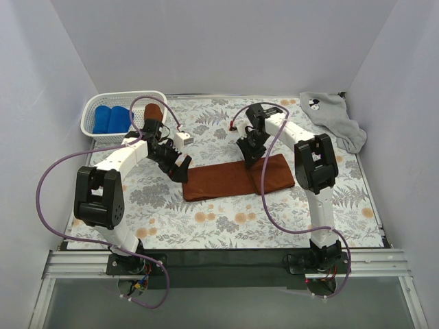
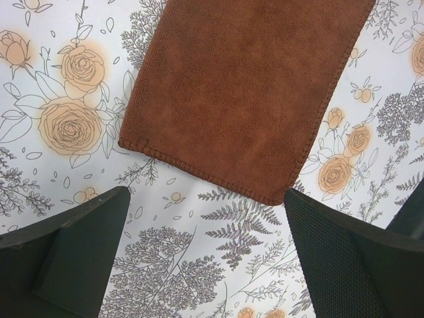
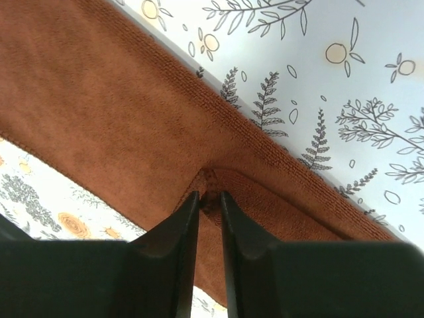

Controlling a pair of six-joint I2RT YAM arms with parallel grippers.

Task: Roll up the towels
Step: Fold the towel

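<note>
Rolled blue towels (image 1: pixel 113 118) sit in the basket (image 1: pixel 92 110), far left. The left gripper (image 1: pixel 180 166) hangs spread wide just off the left end of the flat rust-brown towel (image 1: pixel 226 179), likely to start the roll; the right gripper (image 3: pixel 210 195) pinches a pucker of it, probably to straighten it

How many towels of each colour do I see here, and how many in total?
Rust-brown: 2, the flat rust-brown towel and a rolled rust-brown towel in the basket
Blue: 2 blue towels, both rolled in the basket, as far as the top view shows
Grey: 1 grey towel, unrolled and crumpled
Total: 5 towels
</note>
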